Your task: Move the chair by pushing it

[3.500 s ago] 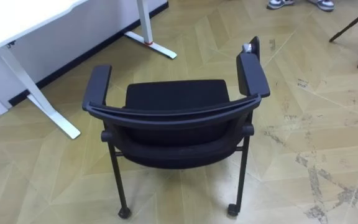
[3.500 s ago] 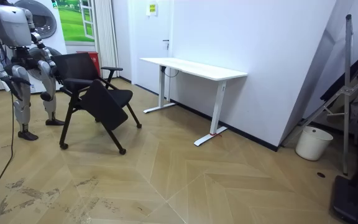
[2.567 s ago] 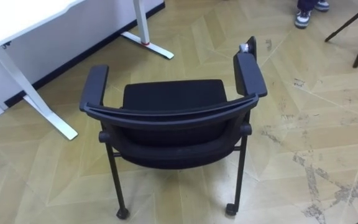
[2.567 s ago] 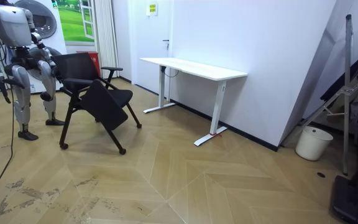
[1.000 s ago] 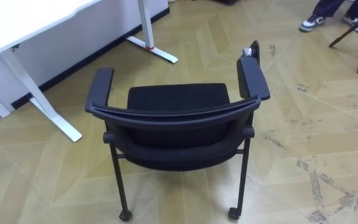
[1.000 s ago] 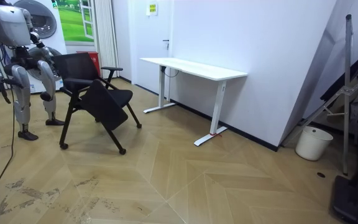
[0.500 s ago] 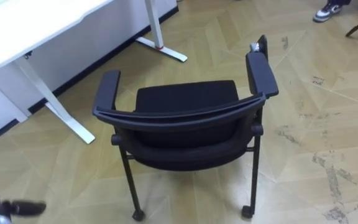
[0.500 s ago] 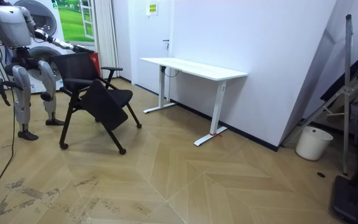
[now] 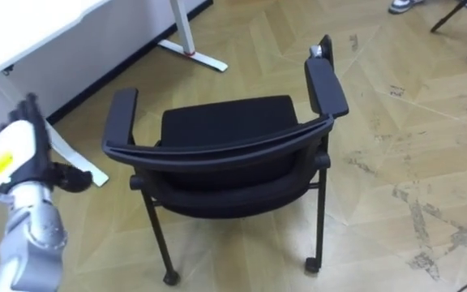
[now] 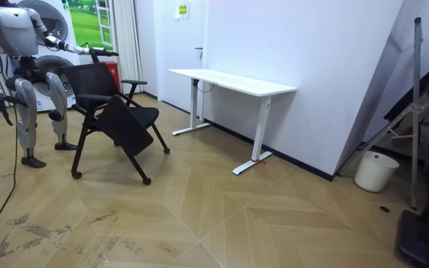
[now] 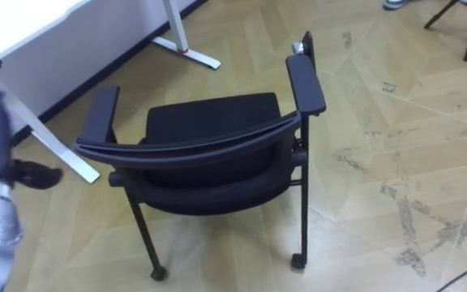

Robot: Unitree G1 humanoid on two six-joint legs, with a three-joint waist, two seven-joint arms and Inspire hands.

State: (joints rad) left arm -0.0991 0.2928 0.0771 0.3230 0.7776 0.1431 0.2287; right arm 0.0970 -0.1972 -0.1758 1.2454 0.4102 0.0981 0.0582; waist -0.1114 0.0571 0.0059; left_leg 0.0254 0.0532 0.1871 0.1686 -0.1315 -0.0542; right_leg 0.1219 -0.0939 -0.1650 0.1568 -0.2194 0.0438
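A black chair with two armrests and small castors stands on the wood floor right before me, its curved backrest nearest. My left hand is raised at the view's left, beside the chair's left armrest and apart from it, fingers straight and thumb spread, open. In the room view I stand behind the chair at the room view's left, with the left hand stretched out above its backrest. My right hand hangs at my side.
A white desk on white legs stands against the wall ahead and left, its foot close to the chair's front. A person's shoes and a dark tripod leg show at the top right. Open floor lies to the right.
My left arm has risen from the lower left, and the hand now stands level with the chair's left armrest. The eye view shifted. In the room view the chair stays put.
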